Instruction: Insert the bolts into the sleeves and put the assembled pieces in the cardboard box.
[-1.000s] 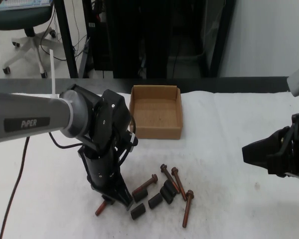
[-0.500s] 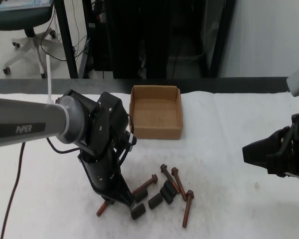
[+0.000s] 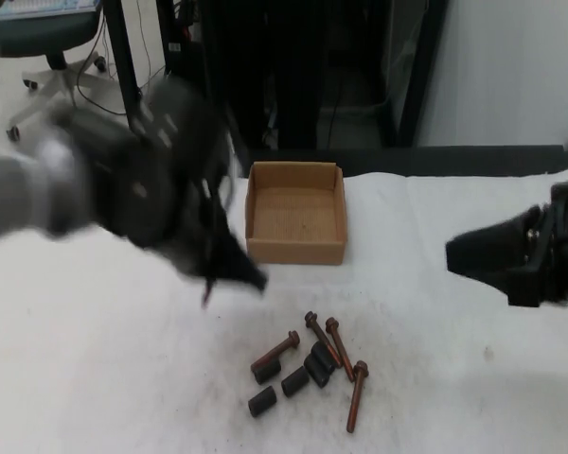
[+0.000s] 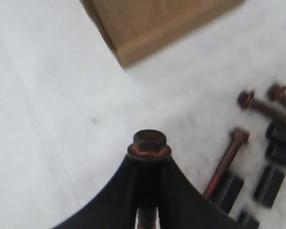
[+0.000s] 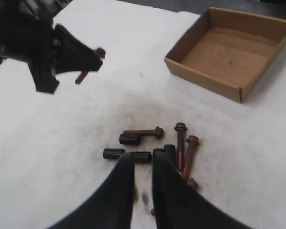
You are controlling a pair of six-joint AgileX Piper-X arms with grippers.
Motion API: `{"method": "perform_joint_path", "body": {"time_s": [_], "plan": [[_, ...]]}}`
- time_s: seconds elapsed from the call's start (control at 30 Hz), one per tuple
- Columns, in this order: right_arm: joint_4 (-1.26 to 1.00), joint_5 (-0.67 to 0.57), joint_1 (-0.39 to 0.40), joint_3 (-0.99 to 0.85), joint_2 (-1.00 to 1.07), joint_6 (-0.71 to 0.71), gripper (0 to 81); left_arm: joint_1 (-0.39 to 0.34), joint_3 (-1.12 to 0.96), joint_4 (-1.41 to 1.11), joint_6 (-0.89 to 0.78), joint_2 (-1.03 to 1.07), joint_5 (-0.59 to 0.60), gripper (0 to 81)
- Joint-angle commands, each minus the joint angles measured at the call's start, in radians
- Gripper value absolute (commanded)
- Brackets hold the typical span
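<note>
Evidently the pick-up had just succeeded. A second before, the left gripper [image 3: 239, 276] had been down at the lower left of the pile, its tips at a bolt lying on the white cloth [image 3: 454, 388]. It had since swung up toward the upper left of the high view, and that spot on the cloth was bare. The held bolt [image 4: 149, 143] had gone with it, clamped by its shaft between the jaws. The right gripper [image 5: 144, 160] had edged only a little leftward at the right edge of the high view.

As I judged it, one bolt was in hand but no sleeve was, so the insertion itself was yet to come. The cardboard box [image 3: 296, 251] at upper centre held nothing.

The high view showed the left arm only as a smear with a reddish streak beneath it. The left wrist view made the grip plain, with the hex head standing just above the fingertips. The right wrist view, in its upper left, showed the same bolt tilted and clear of the cloth, poking out at both sides of the jaws. That view also showed the right gripper's jaws narrow, with a slim gap and nothing between them. Past them lay the loose bolts [image 5: 180, 143] and the sleeves [image 5: 129, 139], close together at lower centre.
</note>
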Motion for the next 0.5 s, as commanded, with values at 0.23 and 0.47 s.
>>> {"method": "perform_joint_path", "body": {"time_s": [0.23, 0.47], "plan": [[-0.080, 0.109, 0.372, -0.074, 0.269, -0.282, 14.0, -0.004, -0.007, -0.018, -0.007, -0.390, -0.017, 0.3], [0.077, 0.419, 0.525, -0.264, 0.535, -0.630, 14.0, 0.007, -0.007, 0.111, 0.113, -0.475, -0.017, 0.3]]}}
